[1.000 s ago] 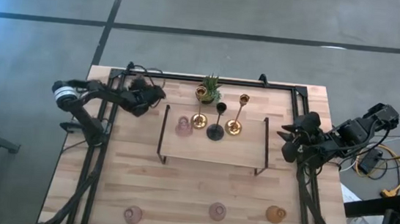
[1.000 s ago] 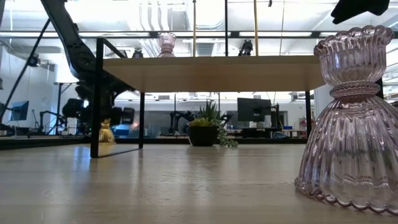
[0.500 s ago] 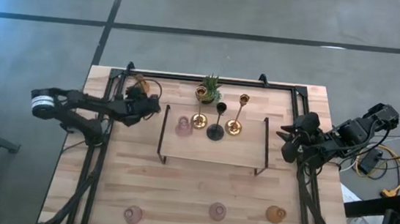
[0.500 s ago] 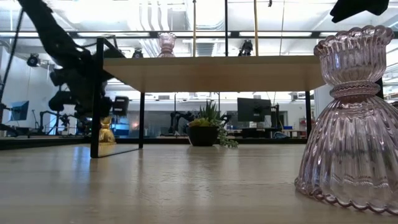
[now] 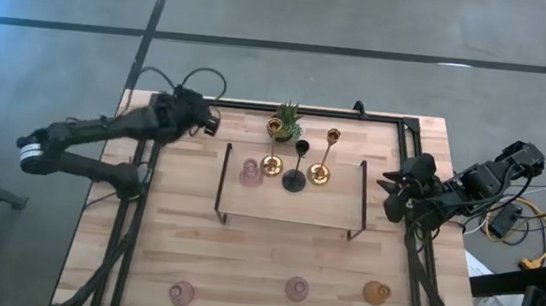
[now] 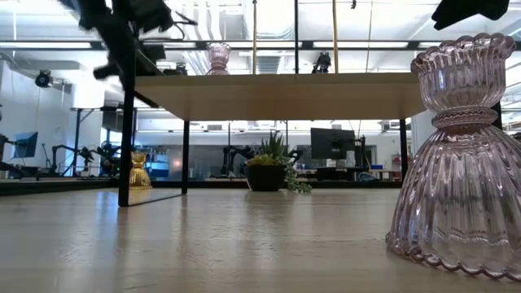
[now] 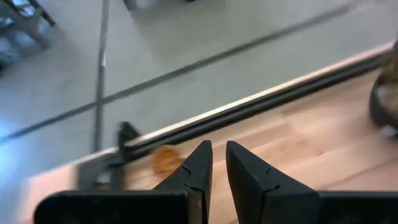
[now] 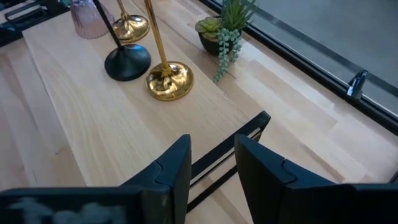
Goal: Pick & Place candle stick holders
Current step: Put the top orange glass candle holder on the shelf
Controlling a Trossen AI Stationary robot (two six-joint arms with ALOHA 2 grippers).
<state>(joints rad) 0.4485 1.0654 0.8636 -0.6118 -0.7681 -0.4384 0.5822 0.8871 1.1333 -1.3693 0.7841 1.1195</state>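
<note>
Left end effector (image 7: 214,163) nearly closed, empty, raised beyond the shelf's (image 5: 293,207) far-left corner. Amber holder (image 7: 165,159) sits on the table (image 5: 242,261) below it (glass, likely slippery, fragile; grip its narrow waist). Right end effector (image 8: 211,163) part-open, empty, beside the shelf.

Robotics lab: monitors (image 6: 331,143), other robot arms (image 6: 238,155) behind.
</note>
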